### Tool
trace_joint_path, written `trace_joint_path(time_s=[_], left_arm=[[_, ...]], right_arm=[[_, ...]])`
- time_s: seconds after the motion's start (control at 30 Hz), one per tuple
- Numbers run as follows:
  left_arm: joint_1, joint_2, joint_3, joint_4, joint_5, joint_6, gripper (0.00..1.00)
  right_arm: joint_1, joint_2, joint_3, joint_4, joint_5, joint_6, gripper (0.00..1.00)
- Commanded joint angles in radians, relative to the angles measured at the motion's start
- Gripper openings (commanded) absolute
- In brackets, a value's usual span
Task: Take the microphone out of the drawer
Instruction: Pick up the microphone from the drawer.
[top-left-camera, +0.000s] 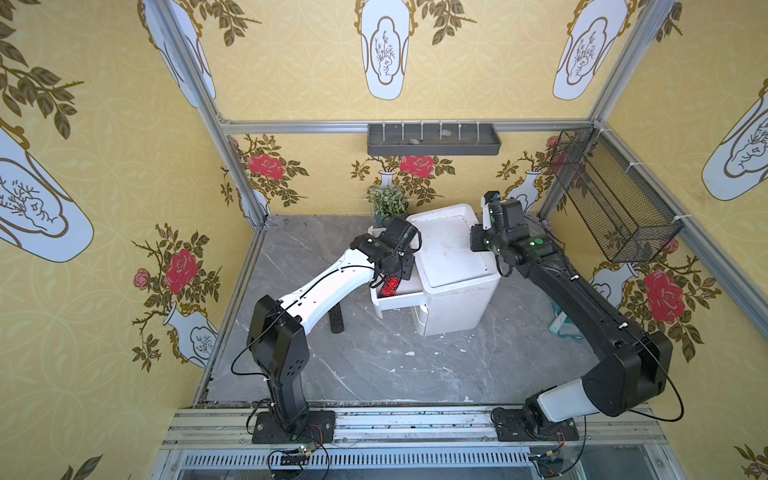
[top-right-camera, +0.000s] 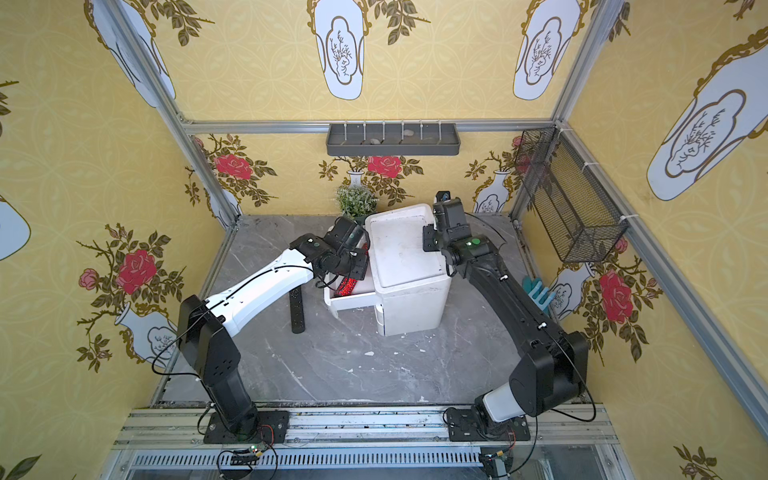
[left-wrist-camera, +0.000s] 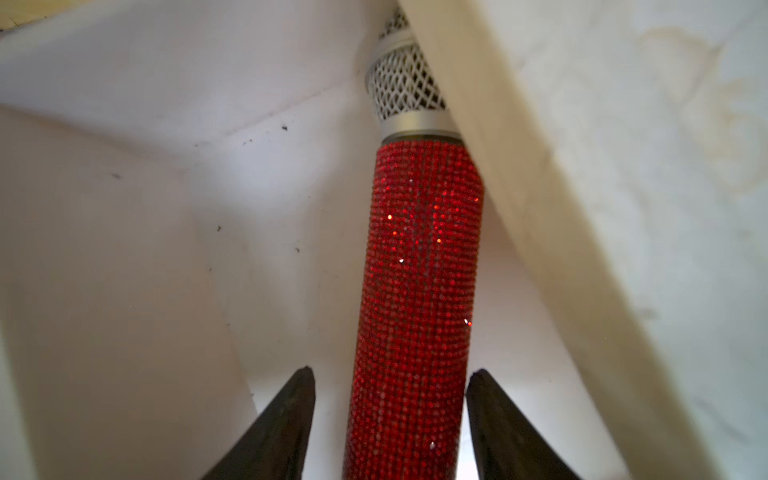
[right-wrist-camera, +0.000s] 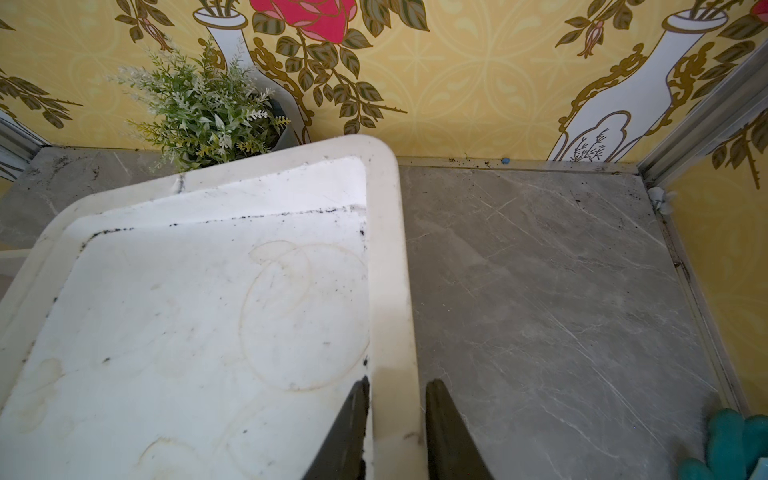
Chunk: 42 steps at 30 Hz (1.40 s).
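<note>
Left wrist: left gripper straddles microphone, jaws apart; right wrist: right gripper pinches cabinet rim.

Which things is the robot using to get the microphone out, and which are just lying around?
For the job: red sparkly microphone, open drawer, white drawer cabinet, left gripper, right gripper.
Just lying about: potted plant, black object, teal object, wire basket, grey wall shelf.
</note>
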Motion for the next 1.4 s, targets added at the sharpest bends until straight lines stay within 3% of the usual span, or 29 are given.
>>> trace_joint_path(time_s=[0.0, 0.2, 0.67, 1.0, 1.37], left_arm=[[-0.017, 0.023, -0.009, -0.007, 0.088, -0.02, 0.6], [-0.017, 0.016, 0.001, -0.013, 0.08, -0.086, 0.47], [-0.017, -0.032, -0.025, 0.012, 0.01, -0.159, 0.28], [-0.011, -0.04, -0.035, 0.0, -0.078, -0.207, 0.25], [0.019, -0.036, -0.001, 0.006, -0.093, -0.253, 0.25]], right_arm=[[0.006, 0.003, -0.002, -0.093, -0.068, 0.016, 0.27], [0.006, 0.007, 0.004, -0.091, -0.072, 0.016, 0.27], [0.006, 0.003, 0.01, -0.097, -0.075, 0.011, 0.27], [0.006, -0.003, 0.005, -0.094, -0.078, 0.008, 0.27], [0.006, 0.003, 0.004, -0.088, -0.089, 0.004, 0.27]])
